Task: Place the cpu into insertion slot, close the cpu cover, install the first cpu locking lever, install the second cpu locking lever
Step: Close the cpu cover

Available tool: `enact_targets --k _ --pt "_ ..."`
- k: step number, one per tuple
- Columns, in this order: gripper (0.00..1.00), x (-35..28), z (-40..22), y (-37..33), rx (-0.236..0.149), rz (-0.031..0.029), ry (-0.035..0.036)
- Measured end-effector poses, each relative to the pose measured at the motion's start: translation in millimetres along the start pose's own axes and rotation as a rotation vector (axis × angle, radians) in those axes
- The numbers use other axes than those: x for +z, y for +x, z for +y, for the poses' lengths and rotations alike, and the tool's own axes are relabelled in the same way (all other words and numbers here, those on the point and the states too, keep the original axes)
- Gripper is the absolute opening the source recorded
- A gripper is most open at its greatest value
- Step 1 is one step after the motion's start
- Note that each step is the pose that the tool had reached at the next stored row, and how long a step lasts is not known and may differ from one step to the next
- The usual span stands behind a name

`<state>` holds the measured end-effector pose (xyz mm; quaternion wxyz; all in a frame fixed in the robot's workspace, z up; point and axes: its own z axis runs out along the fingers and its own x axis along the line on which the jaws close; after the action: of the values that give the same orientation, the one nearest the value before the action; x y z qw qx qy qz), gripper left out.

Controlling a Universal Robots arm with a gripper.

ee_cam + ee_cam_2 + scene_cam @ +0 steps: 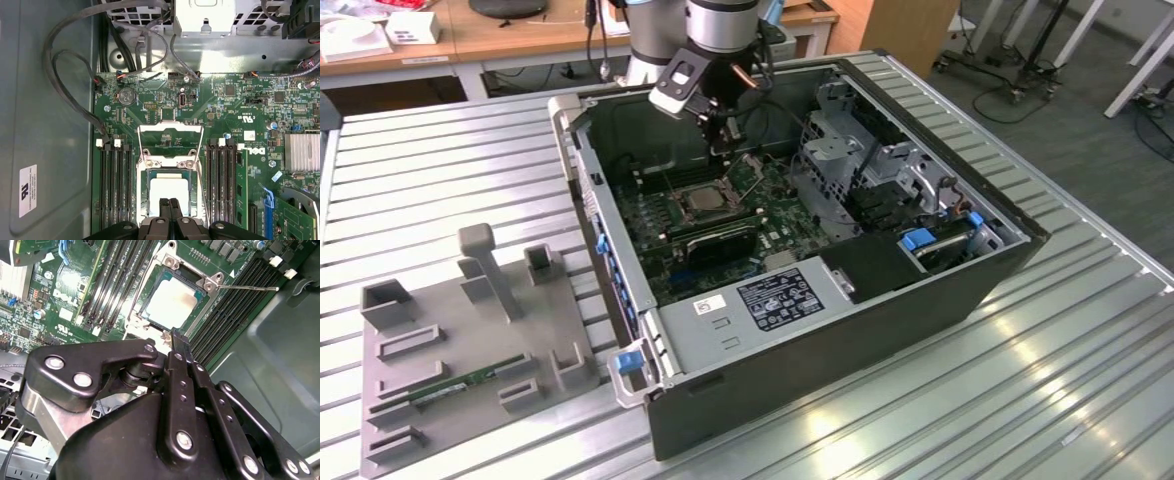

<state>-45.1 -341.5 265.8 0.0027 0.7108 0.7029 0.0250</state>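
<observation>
The cpu [169, 192] lies flat in the insertion slot [145, 197], its pale face [172, 302] up, on the green board inside the open case. The cpu cover [170, 128], a silvery frame with a square cut-out, is swung open away from the cpu. A thin locking lever [250, 288] sticks out from the socket's corner, unlatched. In the exterior view the socket [700, 205] sits mid-board. My gripper [723, 145] hangs above the socket. Its black fingertips [164, 206] are pressed together with nothing between them, just over the cpu's near edge; the gripper [179, 339] is shut.
Black memory slots [115, 185] flank the socket on both sides. Grey cables [70, 90] loop along the case wall. A drive cage [834, 150] and the power supply [774, 295] crowd the case. A grey fixture tray [467, 340] lies on the slatted table at the exterior view's left.
</observation>
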Motion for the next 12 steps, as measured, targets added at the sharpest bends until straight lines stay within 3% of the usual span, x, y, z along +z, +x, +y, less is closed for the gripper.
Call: enact_targets --k 5,12 --pt "0.11 0.1 2.5 0.1 0.000 0.0000 0.0000" --pt "0.11 0.5 13.3 0.2 0.000 0.0000 0.0000"
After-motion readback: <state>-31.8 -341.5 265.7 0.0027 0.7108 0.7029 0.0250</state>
